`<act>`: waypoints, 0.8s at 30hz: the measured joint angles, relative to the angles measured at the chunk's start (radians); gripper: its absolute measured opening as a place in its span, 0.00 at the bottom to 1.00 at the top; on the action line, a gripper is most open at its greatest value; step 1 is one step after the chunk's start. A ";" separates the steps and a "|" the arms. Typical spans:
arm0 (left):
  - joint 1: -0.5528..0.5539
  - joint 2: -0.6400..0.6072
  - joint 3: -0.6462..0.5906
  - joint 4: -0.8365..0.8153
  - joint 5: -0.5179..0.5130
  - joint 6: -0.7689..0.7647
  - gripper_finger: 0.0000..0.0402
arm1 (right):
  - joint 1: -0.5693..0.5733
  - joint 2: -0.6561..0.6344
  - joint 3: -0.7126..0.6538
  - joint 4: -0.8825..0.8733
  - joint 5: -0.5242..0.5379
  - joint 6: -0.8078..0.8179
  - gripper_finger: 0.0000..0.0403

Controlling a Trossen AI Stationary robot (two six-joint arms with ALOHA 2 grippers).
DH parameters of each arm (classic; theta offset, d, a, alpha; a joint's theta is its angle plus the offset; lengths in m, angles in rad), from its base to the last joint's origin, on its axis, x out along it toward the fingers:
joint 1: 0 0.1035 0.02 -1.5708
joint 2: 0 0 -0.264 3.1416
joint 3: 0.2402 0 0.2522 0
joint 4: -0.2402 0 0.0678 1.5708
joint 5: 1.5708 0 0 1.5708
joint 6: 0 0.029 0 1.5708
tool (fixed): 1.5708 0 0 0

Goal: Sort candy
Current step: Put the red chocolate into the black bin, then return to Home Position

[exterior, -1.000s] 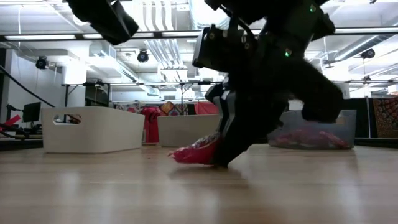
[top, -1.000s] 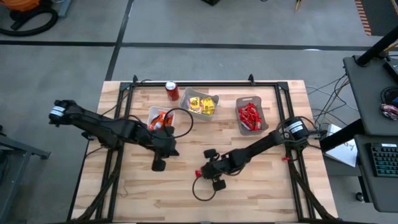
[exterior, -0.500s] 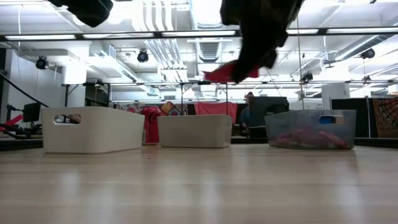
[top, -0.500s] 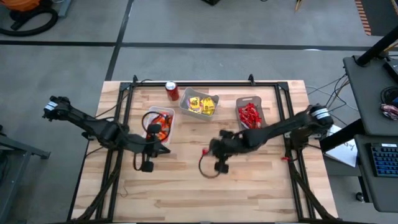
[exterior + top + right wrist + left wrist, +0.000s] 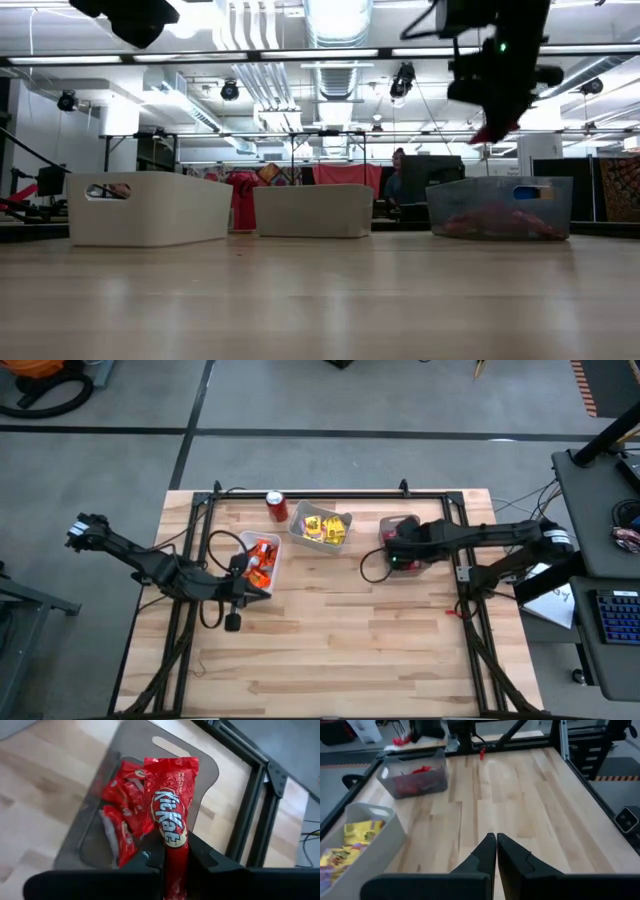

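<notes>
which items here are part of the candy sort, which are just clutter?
Job:
- red KitKat, clamped in right gripper above grey bin of red candy
- middle bin, yellow candy
- left bin, orange candy
- left gripper, empty

Clutter:
- red soda can

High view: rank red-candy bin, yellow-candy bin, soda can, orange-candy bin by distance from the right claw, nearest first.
From the right claw:
1. Red-candy bin, directly beneath it, right side.
2. Yellow-candy bin, middle.
3. Soda can, back edge.
4. Orange-candy bin, left, by the left claw.
</notes>
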 joint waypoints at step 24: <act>0.000 -0.168 -0.156 0.093 0.080 0.094 0.00 | -0.051 -0.117 -0.299 0.789 -0.196 -0.565 0.33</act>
